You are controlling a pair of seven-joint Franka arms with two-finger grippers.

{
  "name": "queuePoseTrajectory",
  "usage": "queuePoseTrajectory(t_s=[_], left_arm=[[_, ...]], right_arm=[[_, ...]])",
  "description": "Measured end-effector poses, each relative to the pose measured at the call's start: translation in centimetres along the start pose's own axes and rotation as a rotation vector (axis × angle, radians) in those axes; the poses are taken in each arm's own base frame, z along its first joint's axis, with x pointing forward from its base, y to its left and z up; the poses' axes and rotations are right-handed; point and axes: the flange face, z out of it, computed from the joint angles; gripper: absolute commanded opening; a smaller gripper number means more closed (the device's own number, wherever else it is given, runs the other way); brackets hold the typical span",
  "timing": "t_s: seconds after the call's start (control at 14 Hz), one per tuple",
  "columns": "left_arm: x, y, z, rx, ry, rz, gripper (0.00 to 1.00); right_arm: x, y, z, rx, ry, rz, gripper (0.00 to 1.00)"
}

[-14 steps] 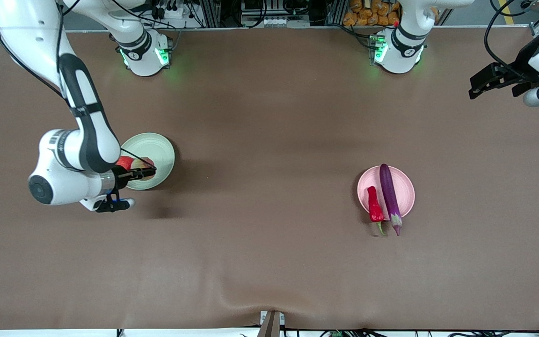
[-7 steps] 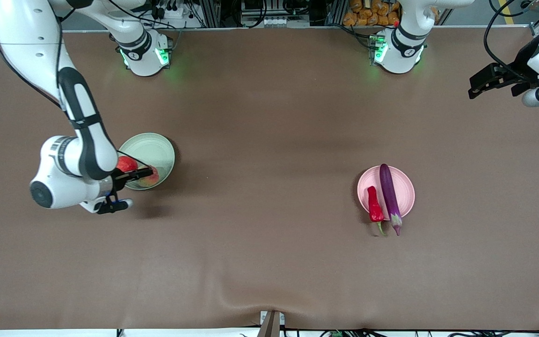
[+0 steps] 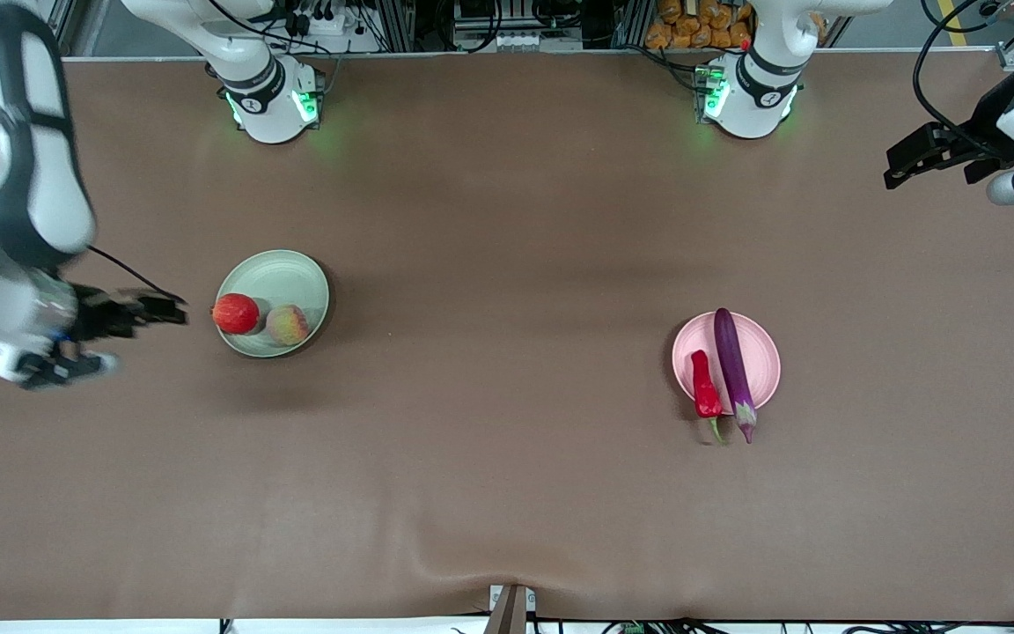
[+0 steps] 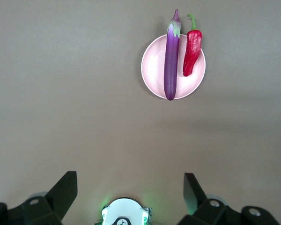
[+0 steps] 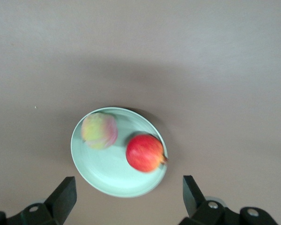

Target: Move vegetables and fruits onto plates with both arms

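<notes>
Pulled back off the green plate (image 3: 291,273) since a second ago: right gripper (image 3: 174,309) now up over bare table toward the right arm's end, fingers spread, nothing between them. Left on that plate: peach (image 3: 288,325) and, touching its rim on the side toward the right arm's end, pomegranate (image 3: 236,313); side by side, barely apart. Same pair seen from the right wrist view, peach (image 5: 99,131) and pomegranate (image 5: 145,153) on the green plate (image 5: 107,176), dark fingertips (image 5: 64,193) wide at the frame's edge.

Waiting at the left arm's end, up over the table edge: left gripper (image 3: 899,167), fingers apart and empty.

On the pink plate (image 3: 762,348): eggplant (image 3: 732,370) lying across the middle, stem end overhanging the rim nearer the camera. Just beside it, chili pepper (image 3: 704,386), body on the plate's edge, green stem reaching onto the table.
</notes>
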Motion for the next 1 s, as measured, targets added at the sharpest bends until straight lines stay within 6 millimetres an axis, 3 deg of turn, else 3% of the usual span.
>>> queuePoseTrajectory(t_s=[0.21, 0.5, 0.71, 1.0], left_arm=[[0.0, -0.1, 0.0, 0.0, 0.001, -0.001, 1.0], [-0.1, -0.2, -0.2, -0.001, 0.004, -0.002, 1.0], [-0.4, -0.5, -0.8, -0.005, 0.017, -0.007, 1.0], [-0.8, -0.9, -1.4, -0.009, 0.029, -0.011, 1.0]], right_arm=[[-4.1, -1.4, -7.4, -0.041, 0.037, 0.086, 1.0], [-7.2, -2.4, -13.5, -0.072, -0.001, 0.212, 1.0], [-8.9, -3.9, -16.2, -0.116, 0.022, 0.224, 1.0], [-9.2, -4.3, -16.8, -0.138, 0.034, 0.219, 1.0]])
